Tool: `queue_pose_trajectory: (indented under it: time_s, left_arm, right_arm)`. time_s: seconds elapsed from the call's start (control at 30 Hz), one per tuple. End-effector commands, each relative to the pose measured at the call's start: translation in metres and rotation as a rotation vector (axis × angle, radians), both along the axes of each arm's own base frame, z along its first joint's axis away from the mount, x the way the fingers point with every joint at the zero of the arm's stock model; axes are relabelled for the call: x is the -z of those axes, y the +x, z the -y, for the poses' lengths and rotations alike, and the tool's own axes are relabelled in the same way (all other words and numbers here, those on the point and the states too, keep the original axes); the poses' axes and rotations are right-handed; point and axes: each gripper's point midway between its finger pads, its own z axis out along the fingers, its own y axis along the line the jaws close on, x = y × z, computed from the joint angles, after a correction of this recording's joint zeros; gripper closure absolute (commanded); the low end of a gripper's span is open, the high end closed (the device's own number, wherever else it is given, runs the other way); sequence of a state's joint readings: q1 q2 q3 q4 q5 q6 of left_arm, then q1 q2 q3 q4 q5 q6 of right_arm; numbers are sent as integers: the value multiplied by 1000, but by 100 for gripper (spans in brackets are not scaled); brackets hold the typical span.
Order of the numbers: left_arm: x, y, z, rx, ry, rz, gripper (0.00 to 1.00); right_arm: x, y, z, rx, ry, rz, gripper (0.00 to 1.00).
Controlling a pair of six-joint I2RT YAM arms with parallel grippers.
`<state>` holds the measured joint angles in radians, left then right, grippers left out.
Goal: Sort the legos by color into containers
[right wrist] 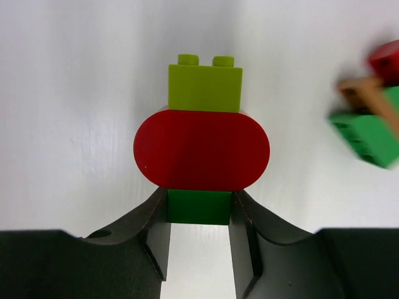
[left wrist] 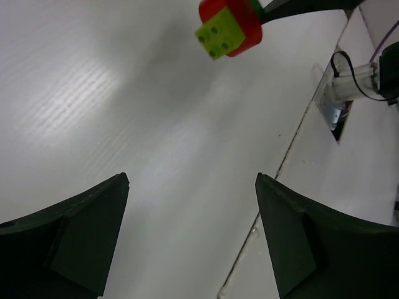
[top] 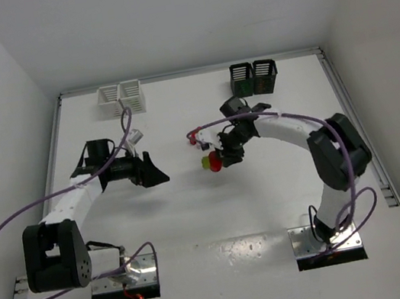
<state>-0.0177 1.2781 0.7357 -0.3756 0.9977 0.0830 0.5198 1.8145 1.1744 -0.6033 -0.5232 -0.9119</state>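
My right claw [right wrist: 199, 202] was closed down on the green brick [right wrist: 199, 208], one finger pressed against each side of it. That brick was the bottom of a joined stack. A red oval piece [right wrist: 201, 149] sat on it and a yellow-green brick [right wrist: 204, 87] topped that, studs pointing away from the claw. I judged the grip sound, though I couldn't tell whether the stack was clear of the table [top: 197, 220] or resting on it.

Just off to the side, blurred in the right wrist view, lay a loose green brick [right wrist: 365, 134], a red bit [right wrist: 388, 57] and something tan [right wrist: 365, 93] I couldn't identify.

Further out, my left claw [left wrist: 192, 187] hung near mid-table with its fingers spread wide and nothing between them. It faced the stack from a little way off.

At the far edge stood the white bins [top: 121, 99] as a pair on the left and the black bins [top: 254, 78] as a pair on the right, both well apart from the claws. I couldn't see into any of them well enough to say whether anything had gone in.

As I read it, the sorting was at an early stage. The three colours in my grip were locked together, so the stack would have to be pulled apart before any piece could go to a bin, probably with the left claw's help. The loose pieces also waited on the table.
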Motion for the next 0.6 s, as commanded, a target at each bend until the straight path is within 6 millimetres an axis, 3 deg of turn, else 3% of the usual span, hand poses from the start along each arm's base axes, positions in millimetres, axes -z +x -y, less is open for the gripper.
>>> queue_pose_trajectory:
  time_s: [0.0, 0.07, 0.1, 0.23, 0.33, 0.57]
  left_arm:
    - [-12, 10, 23, -23, -73, -26, 12]
    - [-8, 12, 35, -5, -83, -86, 13]
    - [-17, 16, 47, 10, -99, -106, 14]
    - [-24, 28, 73, 73, -199, -251, 18]
    - [-31, 37, 80, 74, -262, -314, 19]
    - [-57, 51, 97, 80, -311, -247, 19]
  right_arm:
    - [-70, 8, -40, 180, 224, 20, 97]
    - [-81, 4, -44, 259, 241, -4, 98]
    - [-91, 3, -44, 269, 260, 6, 98]
    - [-103, 2, -44, 299, 270, 18, 99]
    - [-102, 1, -42, 306, 263, 25, 99]
    - [-99, -6, -43, 290, 248, 29, 100]
